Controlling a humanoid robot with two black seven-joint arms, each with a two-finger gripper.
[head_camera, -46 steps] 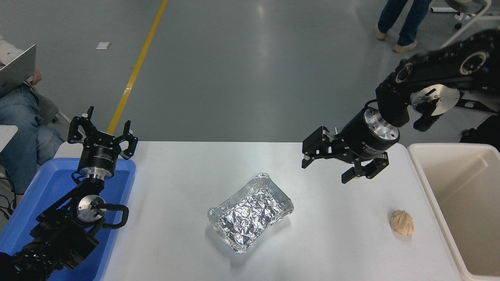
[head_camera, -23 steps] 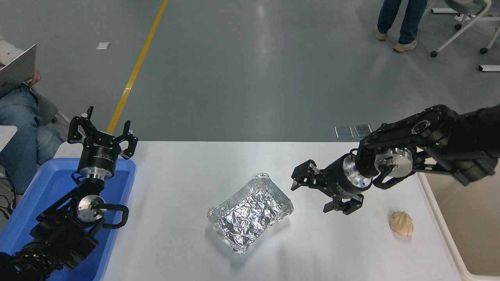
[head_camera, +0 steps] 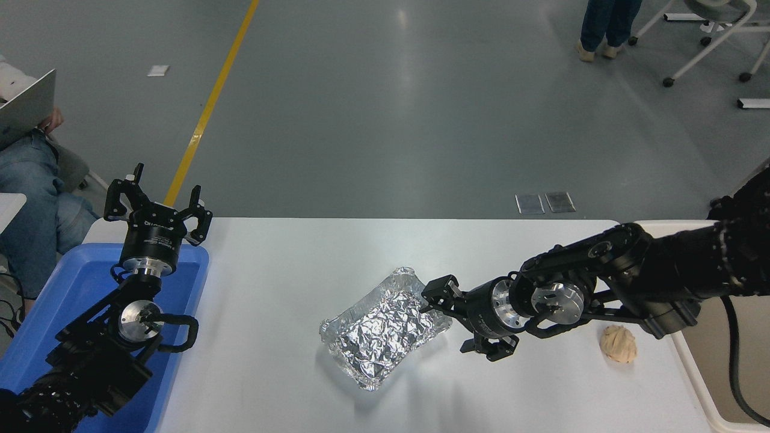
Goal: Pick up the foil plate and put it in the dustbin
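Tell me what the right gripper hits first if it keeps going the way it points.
Most likely the foil plate: the right gripper, open, points left at its near right rim, though height above the table is unclear.

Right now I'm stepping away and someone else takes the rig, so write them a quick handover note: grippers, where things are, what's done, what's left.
Right gripper: open, low at the right end of the foil plate, nothing clamped.
Left gripper: open, parked above the blue tray at the lower left.
Foil plate: flat on the white table, near the middle.
Dustbin: at the table's right edge, partly hidden by the right arm.
Beige ball: on the table between plate and bin; not part of the job.
Done: reach to the plate.
Left: grip, lift, carry to the dustbin, release.
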